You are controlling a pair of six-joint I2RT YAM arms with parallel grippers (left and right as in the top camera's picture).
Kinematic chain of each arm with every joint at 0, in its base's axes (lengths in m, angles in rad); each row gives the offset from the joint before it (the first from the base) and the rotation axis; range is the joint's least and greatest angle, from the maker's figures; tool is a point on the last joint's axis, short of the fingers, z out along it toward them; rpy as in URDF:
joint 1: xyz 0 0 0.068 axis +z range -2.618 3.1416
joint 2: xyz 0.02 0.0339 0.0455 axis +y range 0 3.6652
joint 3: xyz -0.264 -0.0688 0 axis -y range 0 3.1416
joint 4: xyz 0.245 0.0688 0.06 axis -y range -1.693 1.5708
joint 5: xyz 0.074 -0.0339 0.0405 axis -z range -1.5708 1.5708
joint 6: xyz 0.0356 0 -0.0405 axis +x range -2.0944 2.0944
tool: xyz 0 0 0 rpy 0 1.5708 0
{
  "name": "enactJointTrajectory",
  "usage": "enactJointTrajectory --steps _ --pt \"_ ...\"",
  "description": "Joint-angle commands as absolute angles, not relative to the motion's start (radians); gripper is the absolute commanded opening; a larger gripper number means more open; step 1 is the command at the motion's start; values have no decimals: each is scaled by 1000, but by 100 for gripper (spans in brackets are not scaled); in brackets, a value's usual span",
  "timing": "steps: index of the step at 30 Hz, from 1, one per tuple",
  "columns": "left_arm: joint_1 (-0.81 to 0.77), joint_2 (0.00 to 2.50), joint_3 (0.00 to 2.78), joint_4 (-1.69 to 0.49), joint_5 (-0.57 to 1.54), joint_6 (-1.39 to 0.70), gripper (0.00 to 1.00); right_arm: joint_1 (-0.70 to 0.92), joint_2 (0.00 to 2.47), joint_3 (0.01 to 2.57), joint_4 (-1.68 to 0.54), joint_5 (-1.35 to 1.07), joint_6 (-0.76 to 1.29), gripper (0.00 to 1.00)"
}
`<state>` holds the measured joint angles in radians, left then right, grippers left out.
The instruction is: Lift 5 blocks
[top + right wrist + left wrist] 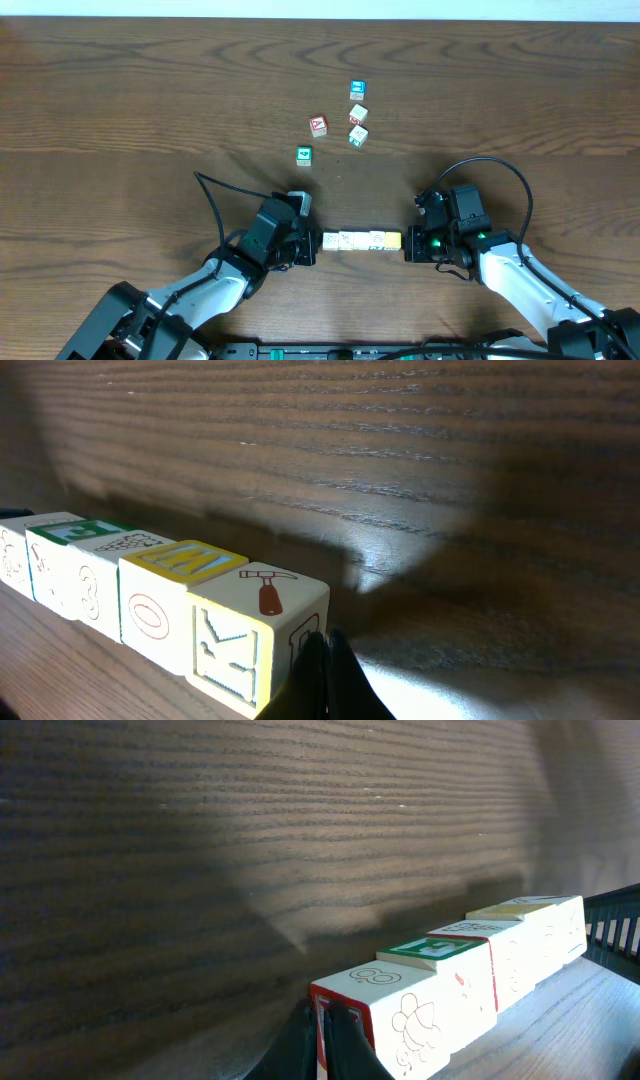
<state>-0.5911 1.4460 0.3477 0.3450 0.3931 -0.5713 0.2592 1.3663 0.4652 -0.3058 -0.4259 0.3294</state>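
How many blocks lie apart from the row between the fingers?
5, all beyond the row: blue block, white block, green-edged block, red block, green block. None seems hidden.

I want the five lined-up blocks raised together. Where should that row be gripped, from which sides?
Grip the row endwise, squeezing inward: left pincer on the left end, right pincer on the yellow block. Its cubes merely abut in a straight line, so end pressure likely holds them.

Overhead I get bright, even light and a sharp picture, with only faint shadows. My wrist views are dimmer: broad shadow covers the table, white glare sits on the wood in the right view, and the nearest blocks look stretched and soft-edged.
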Motion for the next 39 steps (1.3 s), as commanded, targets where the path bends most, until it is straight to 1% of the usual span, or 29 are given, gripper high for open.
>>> enactJointTrajectory --steps 1,39 --pt "-626 1449 356 380 532 -554 7 310 1373 469 -287 -638 325 1" --pt "-626 1435 398 384 539 -573 7 310 1319 471 -287 -649 329 1"
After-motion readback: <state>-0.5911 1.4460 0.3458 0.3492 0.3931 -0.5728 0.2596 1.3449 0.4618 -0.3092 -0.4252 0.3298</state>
